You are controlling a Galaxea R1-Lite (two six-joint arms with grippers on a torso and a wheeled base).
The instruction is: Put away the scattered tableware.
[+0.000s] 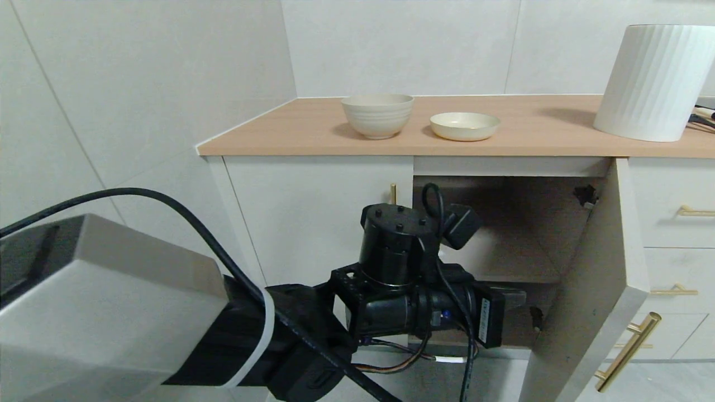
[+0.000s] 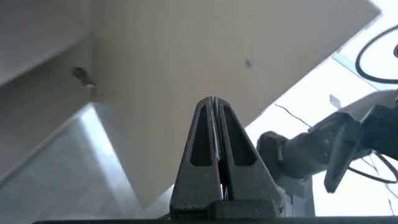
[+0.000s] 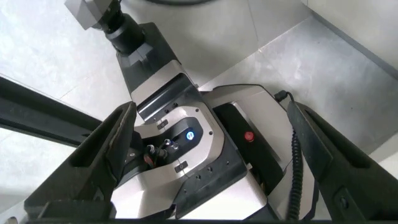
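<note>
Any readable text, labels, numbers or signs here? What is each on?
No text is readable.
White sticker on the left arm: print too small to read.
White tag hanging below it: too small to tell.
No markings on the bowl, plate or cabinet door.

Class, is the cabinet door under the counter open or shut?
Open: the cabinet door stands swung outward, exposing the shelf inside.
</note>
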